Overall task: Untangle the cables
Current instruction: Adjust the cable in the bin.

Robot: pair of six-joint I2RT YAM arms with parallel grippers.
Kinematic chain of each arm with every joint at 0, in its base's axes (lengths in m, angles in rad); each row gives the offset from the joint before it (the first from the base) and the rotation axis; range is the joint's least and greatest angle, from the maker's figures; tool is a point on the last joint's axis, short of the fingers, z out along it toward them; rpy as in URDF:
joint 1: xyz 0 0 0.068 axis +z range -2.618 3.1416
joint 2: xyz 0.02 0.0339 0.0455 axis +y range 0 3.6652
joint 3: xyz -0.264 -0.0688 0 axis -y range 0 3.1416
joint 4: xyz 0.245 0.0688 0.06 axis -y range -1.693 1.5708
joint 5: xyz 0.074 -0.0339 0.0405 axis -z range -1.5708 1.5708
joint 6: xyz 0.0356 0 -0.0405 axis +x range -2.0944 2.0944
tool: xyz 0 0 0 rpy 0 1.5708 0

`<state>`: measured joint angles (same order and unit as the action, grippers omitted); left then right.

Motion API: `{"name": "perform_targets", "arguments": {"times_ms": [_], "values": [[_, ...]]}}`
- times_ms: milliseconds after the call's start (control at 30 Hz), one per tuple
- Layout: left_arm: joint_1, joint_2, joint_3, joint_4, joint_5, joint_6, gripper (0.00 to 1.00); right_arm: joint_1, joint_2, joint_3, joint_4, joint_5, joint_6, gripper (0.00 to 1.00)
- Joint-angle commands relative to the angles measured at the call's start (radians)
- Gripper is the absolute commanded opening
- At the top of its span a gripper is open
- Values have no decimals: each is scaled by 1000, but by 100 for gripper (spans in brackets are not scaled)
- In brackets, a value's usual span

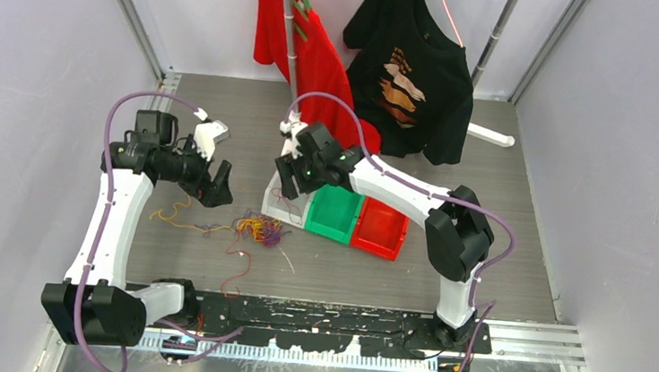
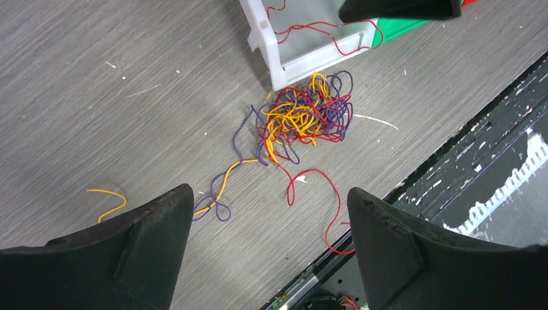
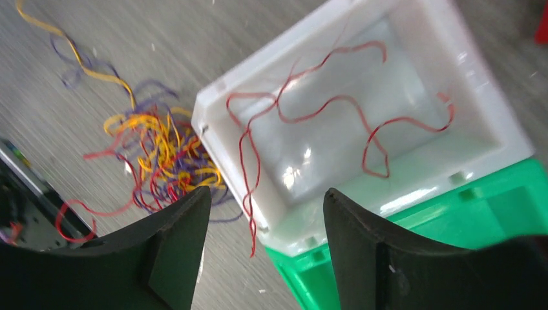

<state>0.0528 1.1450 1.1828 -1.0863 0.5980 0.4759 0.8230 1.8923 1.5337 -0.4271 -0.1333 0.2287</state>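
The grey counter (image 1: 521,221) carries three bins side by side: a white bin (image 3: 491,110), a green bin (image 1: 334,213) and a red bin (image 1: 380,228). The clothes hanging at the back play no part in the task.

The left end effector (image 2: 268,206) hangs above the counter with its fingers wide apart and nothing between them. The right end effector (image 3: 266,200) is over the near corner of the white bin, its fingers also apart and empty.

The cables lie mostly in one knotted tangle (image 2: 304,116) on the counter, just beside the white bin's corner, with red, yellow and purple strands looped through one another. A few red cables (image 3: 336,100) already lie loose in the white bin, and one trails over its rim.

These cables look very light, limp and far thinner than a finger, so they will probably drag neighbours along rather than slide free, and a pinch into the middle of the knot would likely lift the whole clump. The better holds seem to be the free tails: the yellow and purple tail (image 2: 223,184) running out to the left, and the red loop (image 2: 323,187) curling towards the counter's near edge. The short yellow piece (image 2: 110,200) farther out is the end of that yellow tail and will probably not come away without resistance. Each grasp needs the fingers to close fully, low against the surface, or the strand may slip out.
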Motion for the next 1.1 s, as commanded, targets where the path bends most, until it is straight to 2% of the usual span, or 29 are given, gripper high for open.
{"name": "perform_targets", "arguments": {"times_ms": [0, 133, 167, 367, 467, 633, 900, 1067], "values": [[5, -13, -29, -18, 41, 56, 88, 40, -51, -27, -116, 54, -102, 68], [5, -16, -48, -34, 45, 75, 88, 42, -7, -14, -100, 21, -102, 61], [5, -18, -48, -39, 47, 81, 85, 42, 7, -3, -95, 17, -95, 59], [5, -43, -65, -39, 39, 103, 83, 45, 80, 64, -88, 36, -83, 39], [6, -52, -77, -28, 33, 107, 84, 45, 105, 87, -99, 41, -89, 34], [5, -57, -80, -30, 22, 121, 83, 39, 119, 119, -98, 101, -121, 2], [6, -54, -77, -28, 23, 126, 83, 0, 157, 156, 5, 264, -130, 1], [6, -61, -69, -39, 25, 132, 83, -2, 210, 162, 42, 315, -164, 1]]}}
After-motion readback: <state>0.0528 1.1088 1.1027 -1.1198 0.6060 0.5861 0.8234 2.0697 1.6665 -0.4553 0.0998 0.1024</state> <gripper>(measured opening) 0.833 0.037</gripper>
